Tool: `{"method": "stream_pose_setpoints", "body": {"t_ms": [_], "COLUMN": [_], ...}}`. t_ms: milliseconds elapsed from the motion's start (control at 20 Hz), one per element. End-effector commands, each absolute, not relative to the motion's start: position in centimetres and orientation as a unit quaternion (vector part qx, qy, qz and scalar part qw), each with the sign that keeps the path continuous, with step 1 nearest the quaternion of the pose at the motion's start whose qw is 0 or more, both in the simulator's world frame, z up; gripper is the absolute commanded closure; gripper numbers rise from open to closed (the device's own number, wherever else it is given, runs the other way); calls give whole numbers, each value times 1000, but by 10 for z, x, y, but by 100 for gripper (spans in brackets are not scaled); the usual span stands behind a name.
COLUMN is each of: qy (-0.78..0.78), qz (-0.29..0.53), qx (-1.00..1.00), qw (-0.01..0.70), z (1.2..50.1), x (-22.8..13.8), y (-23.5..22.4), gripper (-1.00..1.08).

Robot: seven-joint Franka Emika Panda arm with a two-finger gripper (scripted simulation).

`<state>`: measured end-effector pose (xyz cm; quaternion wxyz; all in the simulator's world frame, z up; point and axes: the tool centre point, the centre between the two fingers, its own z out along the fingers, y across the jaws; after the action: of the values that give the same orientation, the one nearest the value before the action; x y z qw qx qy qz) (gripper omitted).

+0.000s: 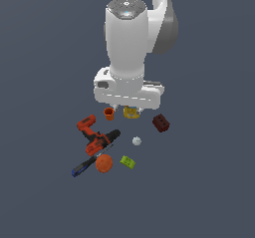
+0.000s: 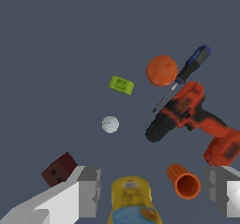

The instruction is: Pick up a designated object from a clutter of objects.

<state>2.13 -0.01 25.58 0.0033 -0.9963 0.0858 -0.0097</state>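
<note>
Counting one each: cordless drill [image 1: 95, 136] lying at the exterior view's left beside screwdriver [image 1: 88, 163] and orange ball [image 1: 103, 163], yellow bottle [image 2: 133, 203] between the wide-spread tool's [image 2: 152, 190] fingers, orange cup [image 1: 109, 114], dark red block [image 1: 160, 123], green piece [image 1: 128, 162], white ball [image 1: 136, 141], on a plain grey tabletop [image 1: 199, 182].

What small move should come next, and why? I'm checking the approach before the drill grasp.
Probably shift the gripper sideways toward the red-orange cordless power drill, to the exterior view's left. Its jaws stand open over the yellow bottle, with the orange cup also between them; the drill lies off to one side.
</note>
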Motion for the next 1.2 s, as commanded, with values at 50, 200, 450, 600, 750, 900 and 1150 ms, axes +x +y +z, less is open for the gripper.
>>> {"method": "stream_pose_setpoints", "body": {"t_ms": [50, 200, 450, 600, 750, 900, 1150], "qy": [143, 196, 283, 329, 367, 397, 429], "qz": [-11, -13, -17, -19, -21, -23, -26], "qx": [-990, -981, -959, -944, -930, -917, -903], "qw": [9, 12, 15, 15, 14, 12, 10], "z": [223, 193, 144, 118, 98, 81, 64], "x": [25, 26, 24, 20, 15, 11, 5], "y": [-10, -20, -38, -49, -58, -65, -73], "gripper": [-60, -60, -60, -60, -60, -60, -60]}}
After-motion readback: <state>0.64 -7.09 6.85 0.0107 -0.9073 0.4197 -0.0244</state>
